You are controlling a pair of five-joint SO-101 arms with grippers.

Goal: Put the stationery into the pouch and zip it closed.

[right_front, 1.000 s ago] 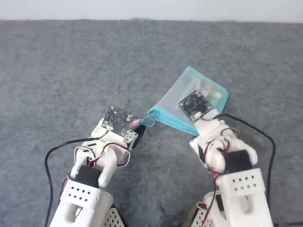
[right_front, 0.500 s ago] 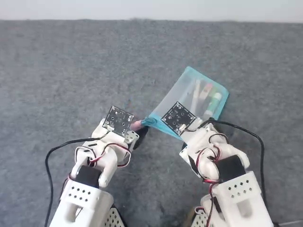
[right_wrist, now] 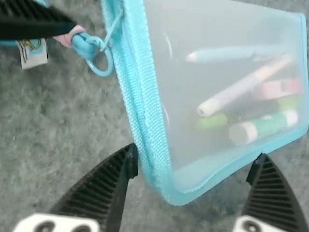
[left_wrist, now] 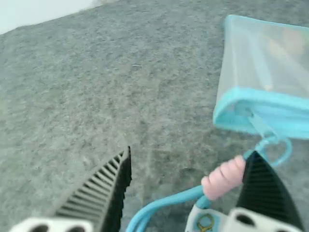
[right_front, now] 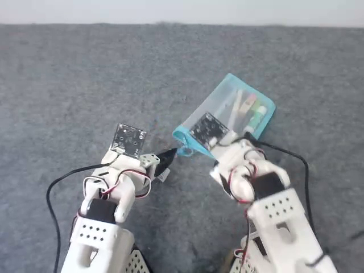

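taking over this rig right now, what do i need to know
The left gripper is open, with the pink pull bead beside one finger, not gripped.
The right gripper is open, a finger on either side of the pouch.
The pouch lies on the table with the stationery inside.
Done: loading. The zipper looks closed.
Left: confirm it is fully shut. I cannot tell for sure.

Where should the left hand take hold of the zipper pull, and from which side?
Grip the pink bead just behind the teal ring. The bead is thicker than the ring, which lies flat. The pull trails off the corner of the pouch toward the left hand, so coming in from that side with the hand open across the bead looks best.
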